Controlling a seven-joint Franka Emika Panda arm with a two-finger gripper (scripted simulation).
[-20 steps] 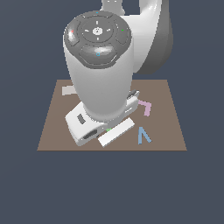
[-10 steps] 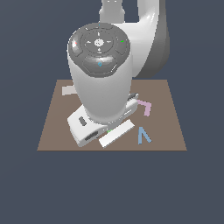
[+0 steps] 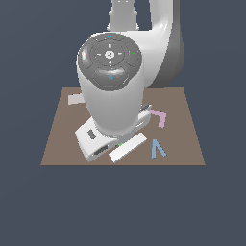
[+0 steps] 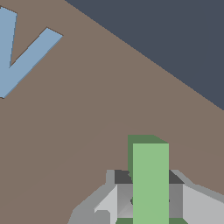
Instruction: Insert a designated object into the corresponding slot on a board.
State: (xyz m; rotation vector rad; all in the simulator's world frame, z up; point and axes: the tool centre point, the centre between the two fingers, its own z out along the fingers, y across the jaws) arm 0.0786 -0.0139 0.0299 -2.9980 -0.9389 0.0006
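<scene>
The gripper (image 4: 150,205) clamps the light-green T-shaped block (image 4: 150,183) over the brown board (image 3: 182,139). The blue V-shaped piece (image 3: 157,149) lies near. No writing or labels are legible.

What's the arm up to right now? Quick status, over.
Gripper closed on the green block, low over the board. Blue V-shaped piece off to one side. Slot not in sight.

Things on the board (image 3: 62,144)

The arm (image 3: 113,91) stands over the middle. On the exterior view's right lie the L-piece (image 3: 159,116) and, nearer the front, the V-piece (image 3: 156,148). The T-block (image 4: 150,181) seems to sit between the jaws.
</scene>
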